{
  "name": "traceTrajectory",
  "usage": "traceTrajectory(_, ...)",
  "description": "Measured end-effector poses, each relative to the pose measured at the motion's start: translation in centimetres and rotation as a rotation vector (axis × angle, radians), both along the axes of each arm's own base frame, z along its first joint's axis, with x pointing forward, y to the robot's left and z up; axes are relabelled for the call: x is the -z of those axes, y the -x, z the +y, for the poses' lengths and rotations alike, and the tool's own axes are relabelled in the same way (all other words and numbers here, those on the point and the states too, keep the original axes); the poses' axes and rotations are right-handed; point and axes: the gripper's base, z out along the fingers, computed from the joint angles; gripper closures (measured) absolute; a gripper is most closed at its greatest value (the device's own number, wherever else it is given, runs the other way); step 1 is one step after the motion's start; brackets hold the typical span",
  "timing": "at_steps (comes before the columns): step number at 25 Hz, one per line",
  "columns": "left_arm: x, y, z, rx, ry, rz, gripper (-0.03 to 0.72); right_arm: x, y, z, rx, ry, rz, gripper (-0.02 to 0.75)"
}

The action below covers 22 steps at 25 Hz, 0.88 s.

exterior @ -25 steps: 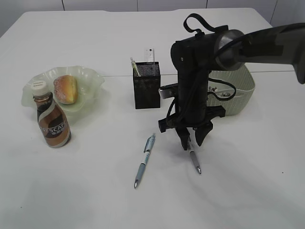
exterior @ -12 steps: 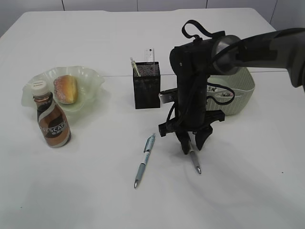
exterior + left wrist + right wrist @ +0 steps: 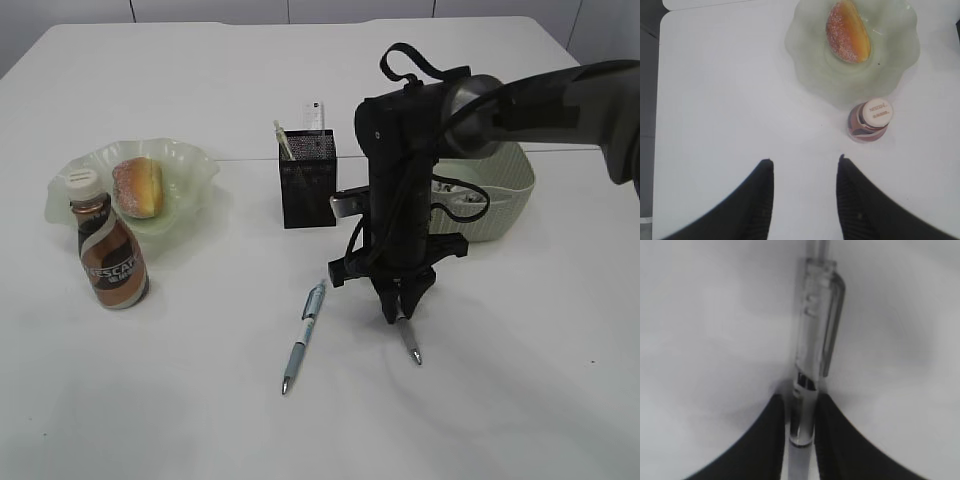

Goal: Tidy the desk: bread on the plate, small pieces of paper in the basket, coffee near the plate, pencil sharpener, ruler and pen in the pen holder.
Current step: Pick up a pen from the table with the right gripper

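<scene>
My right gripper [image 3: 398, 314] points down at the table and is closing on a clear grey pen [image 3: 410, 342]; in the right wrist view the jaws [image 3: 801, 405] are on both sides of the pen's barrel [image 3: 816, 340]. A second blue-grey pen [image 3: 303, 335] lies to its left. The black mesh pen holder [image 3: 308, 178] stands behind, with items in it. The bread [image 3: 138, 186] lies on the pale green plate [image 3: 190, 160]; the coffee bottle [image 3: 110, 254] stands in front of it. My left gripper [image 3: 805, 165] is open and empty above the table, near the bottle [image 3: 870, 120] and the plate [image 3: 805, 55].
A pale green basket [image 3: 505, 190] with bits of paper stands at the right, partly behind my right arm. The white table has a seam line running across behind the plate and holder.
My right gripper has lowered onto the grey pen and its fingers have partly closed around it.
</scene>
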Motion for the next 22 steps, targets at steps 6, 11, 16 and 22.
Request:
traceTrajectory(6,0.0,0.0,0.0,0.0,0.0,0.0,0.381,0.0,0.0,0.1,0.003,-0.006,0.002,0.667)
traceTrajectory(11,0.0,0.0,0.0,0.0,0.0,0.0,0.381,-0.3,-0.4,0.3,0.006,-0.02,-0.014,0.668)
traceTrajectory(16,0.0,0.0,-0.1,0.002,0.009,0.002,0.381,-2.0,-0.7,0.5,-0.014,-0.041,-0.057,0.668)
traceTrajectory(22,0.1,0.1,-0.2,0.006,0.028,0.008,0.381,-6.5,-0.1,0.3,-0.076,-0.091,-0.156,0.668)
